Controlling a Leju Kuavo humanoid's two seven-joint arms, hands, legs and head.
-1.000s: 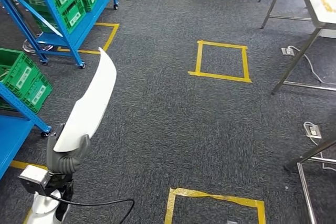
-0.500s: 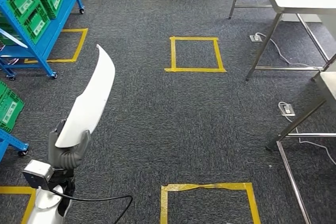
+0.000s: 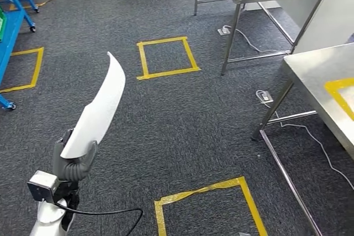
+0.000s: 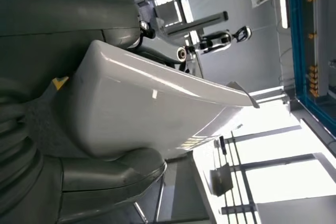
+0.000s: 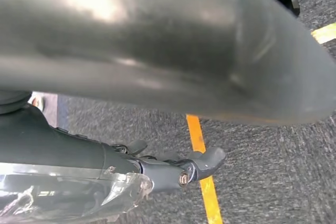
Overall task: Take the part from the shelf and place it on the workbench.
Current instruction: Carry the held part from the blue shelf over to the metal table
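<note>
Grey carpet with yellow tape squares [image 3: 167, 56] beneath left hand [image 3: 73, 164], fingers clamped on white part [image 3: 98, 111].

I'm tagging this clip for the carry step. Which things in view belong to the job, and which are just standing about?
Belongs to the job:
white curved part, held by the left hand
steel workbench with yellow tape marking, at right

Just standing about:
yellow tape squares on the carpet
blue shelf rack at far left
floor power socket and its cable

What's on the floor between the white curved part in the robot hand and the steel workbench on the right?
In the head view, grey carpet with yellow tape and a floor power socket on it lies between the white curved part and the steel workbench.
</note>
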